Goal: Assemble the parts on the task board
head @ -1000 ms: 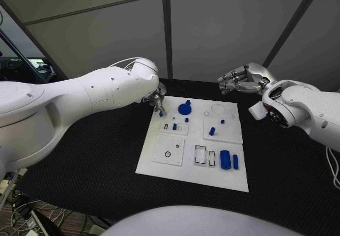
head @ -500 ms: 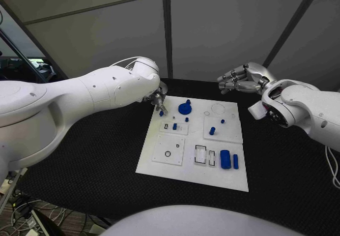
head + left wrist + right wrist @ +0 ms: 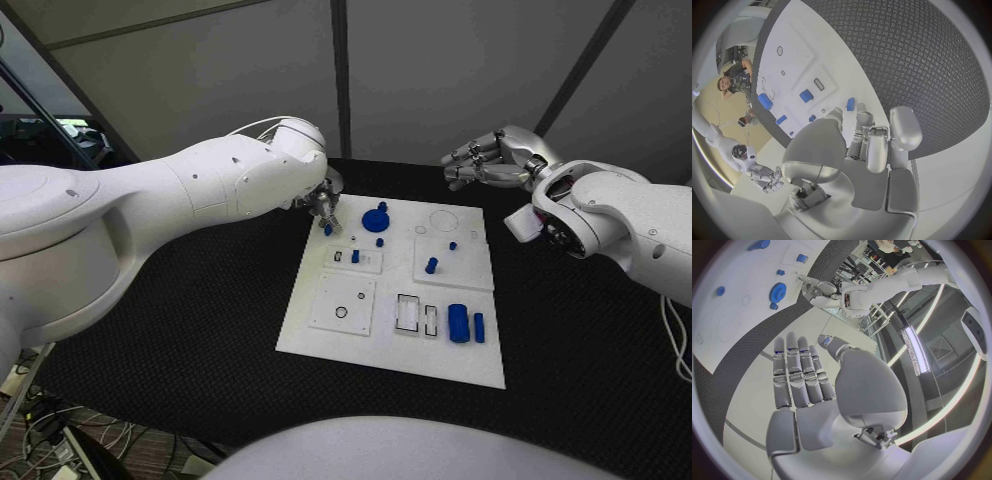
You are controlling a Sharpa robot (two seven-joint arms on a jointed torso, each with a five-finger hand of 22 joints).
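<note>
Left fingers: my left hand [image 3: 320,203] holds nothing yet, a small blue part [image 3: 329,231] by its fingertips [image 3: 856,117], low over the task board [image 3: 361,340], at its 11 o'clock corner.
Right fingers: my right hand [image 3: 495,160] holds nothing, fingers [image 3: 797,372] straight and side by side, raised off the board's 1 o'clock corner.
Blue gear [image 3: 376,220]: on the board, just beside my left fingertips, toward 3 o'clock.
Two blue blocks [image 3: 466,324]: near the board's 5 o'clock corner.

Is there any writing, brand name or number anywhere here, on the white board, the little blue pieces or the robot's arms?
No readable text in these pictures.
Task board: black outlines and rings only, no letters or numbers.
Blue parts: plain, no markings.
Left hand and right hand: no brand or label to make out.
</note>
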